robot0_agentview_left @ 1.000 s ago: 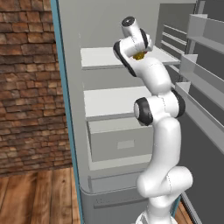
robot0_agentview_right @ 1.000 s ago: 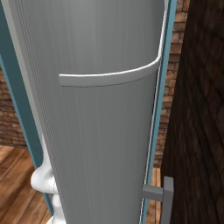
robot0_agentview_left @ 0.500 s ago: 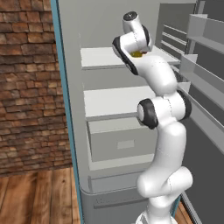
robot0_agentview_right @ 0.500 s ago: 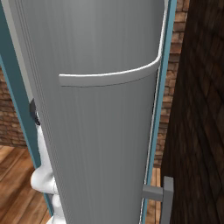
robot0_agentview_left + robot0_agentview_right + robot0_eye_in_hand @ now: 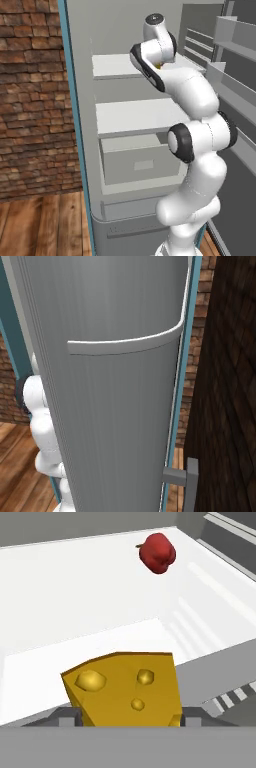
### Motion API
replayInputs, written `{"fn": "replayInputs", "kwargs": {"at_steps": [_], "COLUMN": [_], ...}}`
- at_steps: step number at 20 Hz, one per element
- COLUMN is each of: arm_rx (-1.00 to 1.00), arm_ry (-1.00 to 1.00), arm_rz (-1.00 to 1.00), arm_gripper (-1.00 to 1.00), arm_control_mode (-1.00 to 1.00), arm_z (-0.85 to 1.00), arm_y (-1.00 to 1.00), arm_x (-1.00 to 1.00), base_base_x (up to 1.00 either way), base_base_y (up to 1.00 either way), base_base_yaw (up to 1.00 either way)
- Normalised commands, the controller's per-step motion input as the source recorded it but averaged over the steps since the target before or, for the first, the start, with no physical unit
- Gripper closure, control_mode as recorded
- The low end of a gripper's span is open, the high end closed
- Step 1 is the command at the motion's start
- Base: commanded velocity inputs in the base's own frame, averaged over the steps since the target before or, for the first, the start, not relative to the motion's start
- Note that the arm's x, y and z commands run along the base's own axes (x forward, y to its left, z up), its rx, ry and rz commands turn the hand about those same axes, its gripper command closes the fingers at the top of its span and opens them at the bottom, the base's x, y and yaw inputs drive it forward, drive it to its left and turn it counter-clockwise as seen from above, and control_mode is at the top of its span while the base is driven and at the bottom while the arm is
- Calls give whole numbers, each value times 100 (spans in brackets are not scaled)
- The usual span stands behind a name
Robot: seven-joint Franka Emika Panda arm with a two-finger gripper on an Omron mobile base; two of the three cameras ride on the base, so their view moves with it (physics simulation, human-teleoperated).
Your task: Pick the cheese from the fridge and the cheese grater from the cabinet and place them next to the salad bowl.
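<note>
The pincer (image 5: pixel 127 719) was clamped on the yellow-orange holed cheese wedge (image 5: pixel 124 692) inside the teal-sided fridge (image 5: pixel 75 150); grater and placing remained.

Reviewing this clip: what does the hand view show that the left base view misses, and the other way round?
The hand view gives the cheese close up between the gripper fingers, with a red pepper farther back on the white shelf. The left base view gives the arm reaching into the open fridge, its grey drawer, the brick wall and wood floor. Both share the fridge's upper shelf and a bit of yellow cheese at the hand.
</note>
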Motion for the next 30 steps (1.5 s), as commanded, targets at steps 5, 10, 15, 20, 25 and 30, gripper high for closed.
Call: {"fn": "replayInputs", "kwargs": {"at_steps": [5,10,15,20,25,30], "arm_rx": [4,1,1,1,6,10], "arm_ry": [-7,0,1,0,0,2], "arm_rz": [13,2,0,0,1,1], "arm_gripper": [100,100,100,100,100,100], "arm_control_mode": [-100,-100,-100,-100,-100,-100], "arm_z": [-3,0,0,-3,-9,-22], "arm_y": [18,17,13,15,7,2], "arm_x": [-75,-66,-66,-71,-71,-58], "base_base_x": [0,0,0,0,0,0], "base_base_y": [0,0,0,0,0,0], "base_base_yaw": [0,0,0,0,0,0]}}
